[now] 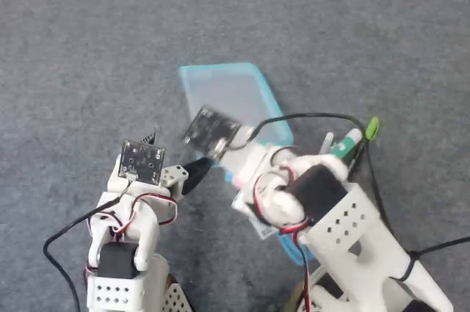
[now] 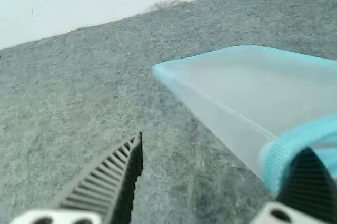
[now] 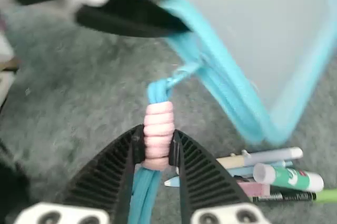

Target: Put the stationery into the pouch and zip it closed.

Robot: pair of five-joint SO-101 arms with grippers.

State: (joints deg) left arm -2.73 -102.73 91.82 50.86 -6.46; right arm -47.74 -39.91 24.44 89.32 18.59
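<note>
Right pincer (image 3: 157,133) tight around pink zipper pull (image 3: 159,118); left pincer (image 2: 222,147) agape at pouch (image 2: 253,92) edge.

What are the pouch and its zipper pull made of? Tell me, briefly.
Pouch: translucent frosted plastic, likely soft vinyl, judging by the matte see-through panel; its blue trim looks woven. Pull: pink ribbed grip, probably rubber or plastic, on a blue cord.

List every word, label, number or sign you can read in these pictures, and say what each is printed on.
No text can be read.
On the white-and-green tube: label print too blurred to read.
On the black pen: white marks along the barrel, too small to read.
On the pouch and its pink zip pull: no print visible.
</note>
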